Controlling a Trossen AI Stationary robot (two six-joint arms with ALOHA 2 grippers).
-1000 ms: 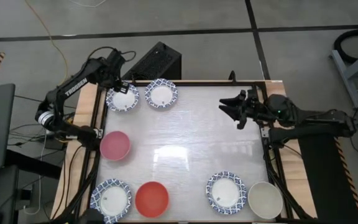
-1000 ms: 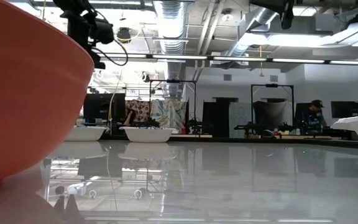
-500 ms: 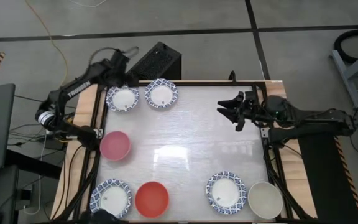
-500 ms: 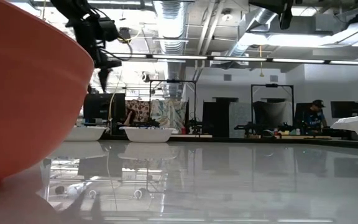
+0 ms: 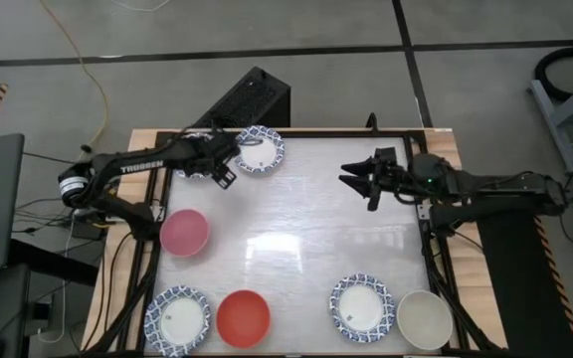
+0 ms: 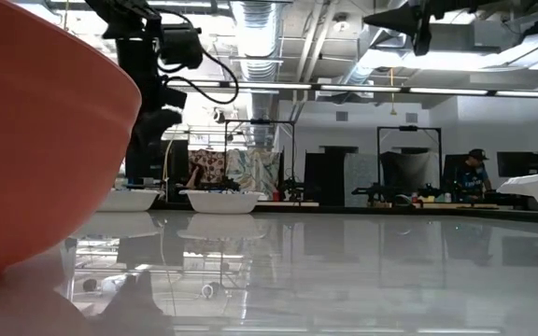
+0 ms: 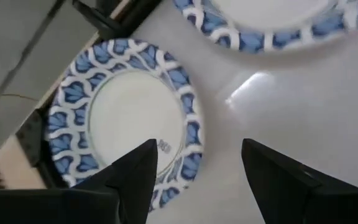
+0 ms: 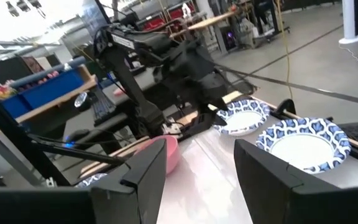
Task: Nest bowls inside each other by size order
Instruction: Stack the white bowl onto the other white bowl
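The bowls (image 5: 259,151) lie scattered singly around the bench (image 5: 296,219) edge, none nested yet: two blue-rimmed at 11 o'clock, pink (image 5: 184,232) at 9, blue-rimmed and red (image 5: 243,318) at 7, blue-rimmed and cream (image 5: 425,318) at 5. The left hand (image 5: 223,167), fingers spread wide and empty, hangs over the 11 o'clock pair, probably to straddle a rim. The right hand (image 5: 357,179), also spread and empty, waits at 2 o'clock.

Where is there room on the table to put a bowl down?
The wide bare middle of the table, between the pink bowl and the right gripper. Bowls crowd the near edge: red bowl, cream bowl. The left gripper hovers over the far-left bowls.
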